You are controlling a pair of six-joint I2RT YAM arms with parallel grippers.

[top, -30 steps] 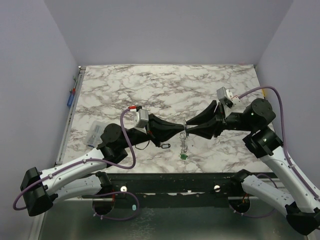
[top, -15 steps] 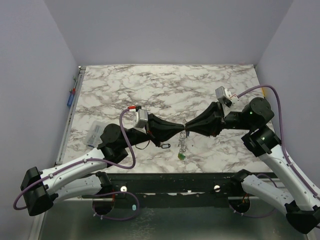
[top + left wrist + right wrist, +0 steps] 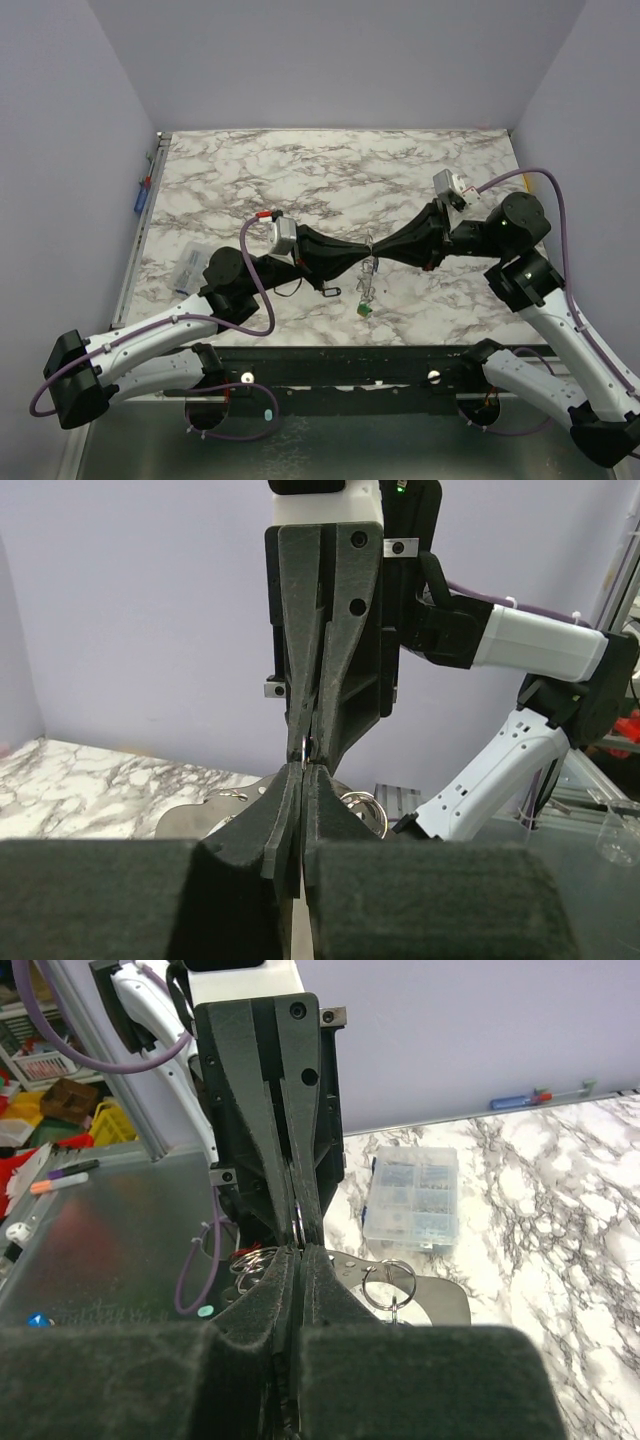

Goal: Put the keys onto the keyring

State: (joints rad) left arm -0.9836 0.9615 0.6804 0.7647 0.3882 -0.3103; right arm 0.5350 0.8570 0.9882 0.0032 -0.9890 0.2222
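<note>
Both grippers meet tip to tip above the table's front middle. My left gripper [image 3: 364, 252] is shut on the keyring [image 3: 371, 249], a thin wire loop held upright, and my right gripper [image 3: 379, 250] is shut on its other side. In the left wrist view my shut left gripper [image 3: 304, 767] pinches the keyring [image 3: 304, 747] right under the right gripper's fingers [image 3: 325, 630]. From the right wrist, my shut right gripper [image 3: 298, 1250] holds the wire of the keyring [image 3: 297, 1222]. The keys [image 3: 365, 287] dangle below the loop, with a green tag [image 3: 366, 310] lowest.
A small black oval ring [image 3: 331, 292] lies on the marble just left of the hanging keys. A clear compartment box [image 3: 190, 268] sits at the table's left edge, also seen from the right wrist as the box [image 3: 415, 1198]. A blue-handled screwdriver [image 3: 141, 197] lies along the left rail.
The right gripper has closed from open onto the keyring and barely shifted. The left gripper stayed shut on the ring. The hanging keys moved little.
</note>
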